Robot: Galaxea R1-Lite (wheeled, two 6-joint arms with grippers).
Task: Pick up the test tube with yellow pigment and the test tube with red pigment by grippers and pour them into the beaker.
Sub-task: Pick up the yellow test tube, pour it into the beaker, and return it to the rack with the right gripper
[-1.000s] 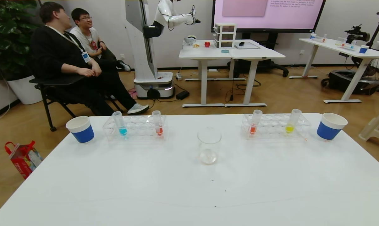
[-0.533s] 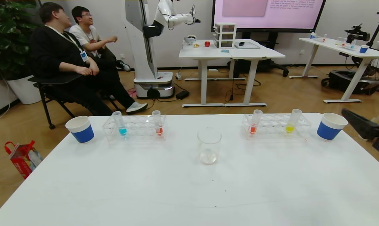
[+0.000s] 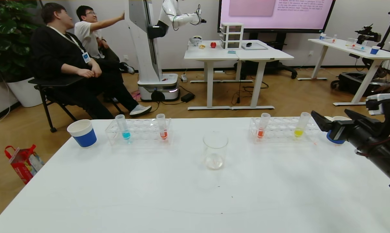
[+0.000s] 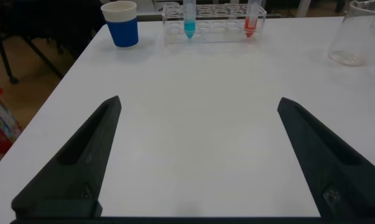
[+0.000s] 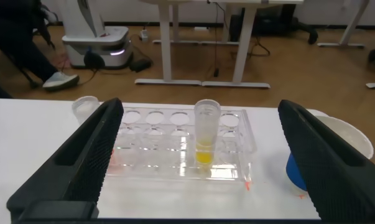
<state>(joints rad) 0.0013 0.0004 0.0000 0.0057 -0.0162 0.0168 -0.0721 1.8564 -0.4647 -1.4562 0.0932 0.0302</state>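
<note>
The test tube with yellow pigment (image 3: 299, 127) stands in the right clear rack (image 3: 279, 137); it also shows in the right wrist view (image 5: 206, 134). My right gripper (image 3: 330, 117) is open, just right of that rack, and faces the yellow tube (image 5: 199, 106) without touching it. The test tube with red pigment (image 3: 162, 127) stands in the left rack (image 3: 140, 137), next to a blue-liquid tube (image 3: 124, 127). The beaker (image 3: 215, 150) stands between the racks. My left gripper (image 4: 198, 106) is open and empty over bare table, outside the head view.
An orange-red tube (image 3: 263, 126) stands at the right rack's left end. Blue-and-white paper cups stand at the far left (image 3: 82, 132) and far right (image 3: 334, 139), the right one partly behind my right gripper. People sit beyond the table.
My right arm has come in from the right edge and moved left, up to the right rack beside the yellow tube. The tubes and the beaker have not moved.
</note>
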